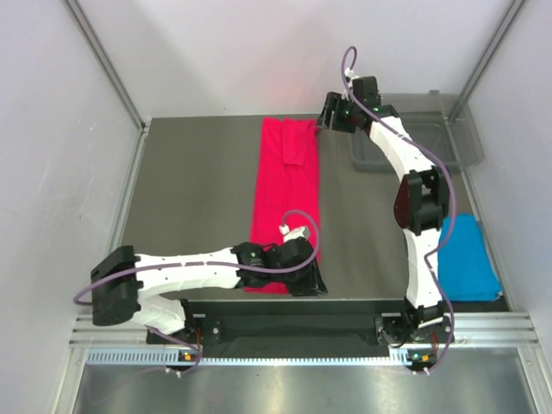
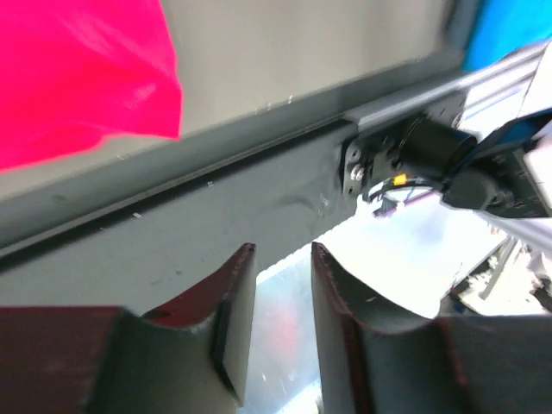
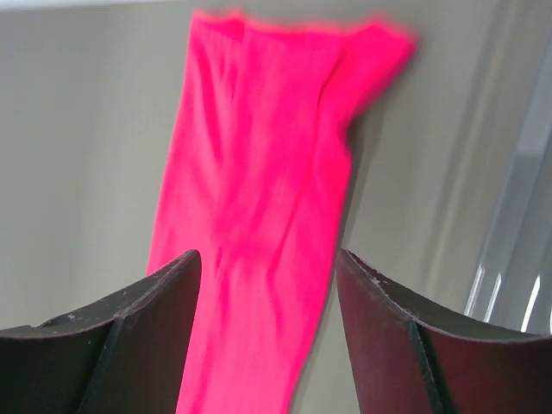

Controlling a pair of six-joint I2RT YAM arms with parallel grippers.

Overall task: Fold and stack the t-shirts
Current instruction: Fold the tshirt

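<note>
Left gripper [image 2: 283, 252], spread and empty, sits at the near end of the long-folded crimson-pink cloth t-shirt [image 1: 285, 194]; right gripper [image 3: 267, 256], likewise spread, at the far end.

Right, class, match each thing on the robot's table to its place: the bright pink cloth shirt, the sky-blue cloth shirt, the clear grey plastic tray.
1. bright pink cloth shirt
2. sky-blue cloth shirt
3. clear grey plastic tray

A. far right corner
B. in the middle, a long strip
C. right edge, near side

Pairs: 1-B; 2-C; 3-A
</note>
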